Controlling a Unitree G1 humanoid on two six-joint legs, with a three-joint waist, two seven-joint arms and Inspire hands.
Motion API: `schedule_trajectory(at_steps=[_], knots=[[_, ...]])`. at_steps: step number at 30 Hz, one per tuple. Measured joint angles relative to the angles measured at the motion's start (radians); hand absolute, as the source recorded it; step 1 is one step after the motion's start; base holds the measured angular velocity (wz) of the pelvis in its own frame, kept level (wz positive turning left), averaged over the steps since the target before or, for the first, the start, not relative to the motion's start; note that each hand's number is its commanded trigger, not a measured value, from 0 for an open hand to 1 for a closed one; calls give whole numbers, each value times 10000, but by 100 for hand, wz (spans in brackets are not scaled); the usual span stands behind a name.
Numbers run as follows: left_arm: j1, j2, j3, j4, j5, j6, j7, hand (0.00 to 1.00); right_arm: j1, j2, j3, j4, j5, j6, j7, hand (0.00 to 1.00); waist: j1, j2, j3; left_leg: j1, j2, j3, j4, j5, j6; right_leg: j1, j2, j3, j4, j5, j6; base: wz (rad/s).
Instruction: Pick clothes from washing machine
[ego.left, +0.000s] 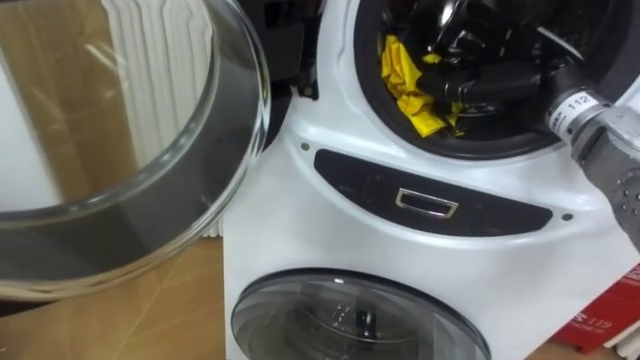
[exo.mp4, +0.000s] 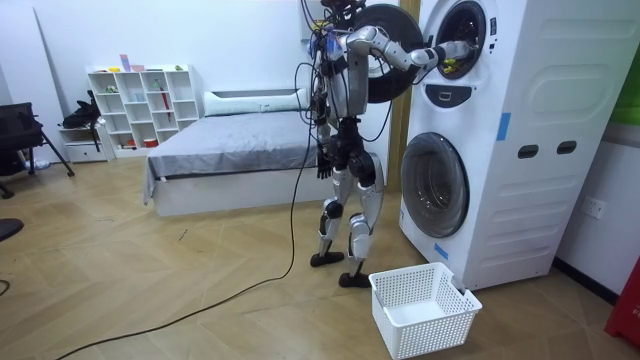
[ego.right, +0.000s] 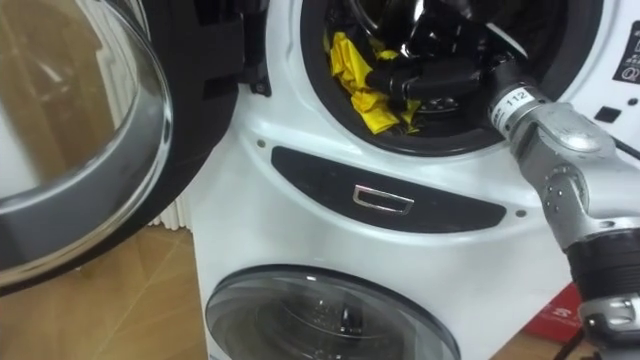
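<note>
While the door (ego.left: 150, 150) stands wide, the right hand (ego.left: 470, 85) lies deep in the upper drum (ego.left: 365, 50), with the yellow cloth (ego.left: 405, 80) touching it on its left. Whether the hand grips the cloth I cannot tell. Nothing is out yet, I judge, so lift and carry remain. The room view adds the basket (exo.mp4: 425, 310), on the floor well below that hand, and the left hand (exo.mp4: 324, 160) at the hip.

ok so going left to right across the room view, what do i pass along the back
black chair → white shelf unit → bed → open round door of the upper machine → stacked white washing machines. The basket is left out, since it overlaps the machines.
</note>
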Motion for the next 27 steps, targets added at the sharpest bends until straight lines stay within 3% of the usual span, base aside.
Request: schedule_trajectory(at_steps=[11, 19, 23, 25, 27], knots=[[170, -132, 8, -5, 85, 402, -175, 0, -395, 1, -1, 738, -78, 302, 377, 0, 15, -8, -14, 63, 1, -20, 10, -3, -2, 81, -5, -18, 1, 0, 0, 0], [-40, -125, -23, -38, 75, 369, -165, 0, -410, 18, 20, 799, -1727, 312, 1019, 0, 143, -7, -14, 165, 0, 15, -7, -1, -1, 148, 0, -31, 14, 0, 1, 0], [-273, -13, -330, 122, 3, 360, -91, 0, -424, 17, 191, 1036, -2559, 254, 1087, 0, 287, -43, -34, 235, -1, 19, -9, -1, -1, 197, 9, 22, 22, -2, 2, 0], [-315, 64, -437, 170, -36, 359, -64, 0, -428, 18, 507, 1131, -3037, 195, 1100, 0, 323, -63, -5, 323, -1, 57, -69, -2, -1, 261, 10, 42, 20, -21, 28, -4], [-385, 93, -434, 161, -39, 353, 8, 0, -428, 22, 523, 1137, -3460, 196, 1128, 0, 387, -213, 7, 326, -14, 78, -132, -4, -1, 256, -4, 63, 18, -51, 25, -4]])
